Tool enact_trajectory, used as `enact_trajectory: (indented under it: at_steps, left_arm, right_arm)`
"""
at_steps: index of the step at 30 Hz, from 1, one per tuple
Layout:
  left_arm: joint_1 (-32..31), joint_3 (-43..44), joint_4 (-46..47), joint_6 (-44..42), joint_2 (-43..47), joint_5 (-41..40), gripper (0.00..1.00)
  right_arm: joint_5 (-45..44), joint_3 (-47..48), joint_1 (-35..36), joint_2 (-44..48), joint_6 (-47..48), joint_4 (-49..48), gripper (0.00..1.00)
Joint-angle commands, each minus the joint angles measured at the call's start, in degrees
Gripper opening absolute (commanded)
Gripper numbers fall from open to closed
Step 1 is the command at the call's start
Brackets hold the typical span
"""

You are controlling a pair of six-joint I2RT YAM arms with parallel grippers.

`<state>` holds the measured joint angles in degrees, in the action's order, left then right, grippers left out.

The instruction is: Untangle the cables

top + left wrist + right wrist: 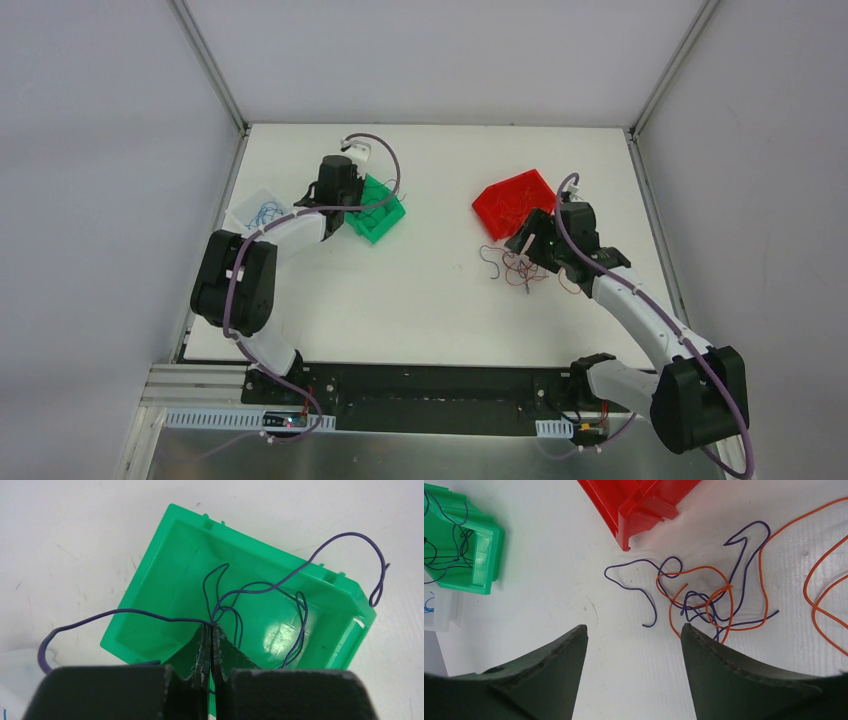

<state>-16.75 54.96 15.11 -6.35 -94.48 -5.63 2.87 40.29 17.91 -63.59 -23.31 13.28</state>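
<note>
A small tangle of purple and orange-red cables lies on the white table in front of the red bin. In the right wrist view the tangle sits just beyond my right fingertip, with loose orange loops further right. My right gripper is open and empty, hovering near the tangle; it also shows in the top view. My left gripper is shut on a thin purple cable over the green bin. The cable's ends trail over the bin's edges.
The green bin holds several dark cables. A clear tray with blue cables stands at the left table edge. The red bin's corner lies close behind the tangle. Metal frame posts stand at the table's back corners.
</note>
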Motion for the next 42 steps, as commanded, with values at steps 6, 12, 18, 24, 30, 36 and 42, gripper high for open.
enact_trajectory:
  at_steps: [6, 12, 18, 24, 30, 36, 42]
  left_arm:
    - [0.9, 10.6, -9.8, -3.6, -8.6, -5.8, 0.00]
    - [0.9, 16.9, -14.9, -4.4, -13.4, -5.1, 0.00]
    - [0.9, 19.6, -19.2, -4.6, -14.5, -6.4, 0.00]
    - [0.8, 19.8, -20.4, -3.0, -11.0, -3.4, 0.03]
    - [0.1, 21.7, -23.9, 0.0, -6.7, -4.3, 0.29]
    - [0.0, 21.9, -26.6, 2.8, -2.4, -5.3, 0.40]
    - [0.1, 22.5, -29.6, 6.2, 2.3, -3.8, 0.55]
  right_arm:
    - [0.9, 2.2, -0.4, 1.0, 0.4, -1.0, 0.72]
    - [0.8, 2.3, -0.4, 1.3, 0.3, -0.9, 0.72]
    - [1.1, 2.3, -0.5, 1.0, 0.2, -0.8, 0.72]
    - [1.2, 2.7, -0.5, 0.7, 0.2, -0.8, 0.72]
    - [1.4, 3.0, -0.5, 0.5, 0.0, -0.8, 0.72]
    - [1.7, 3.0, -0.5, 1.0, -0.2, -0.6, 0.72]
    - [1.4, 2.8, -0.6, 2.4, -0.3, 0.3, 0.72]
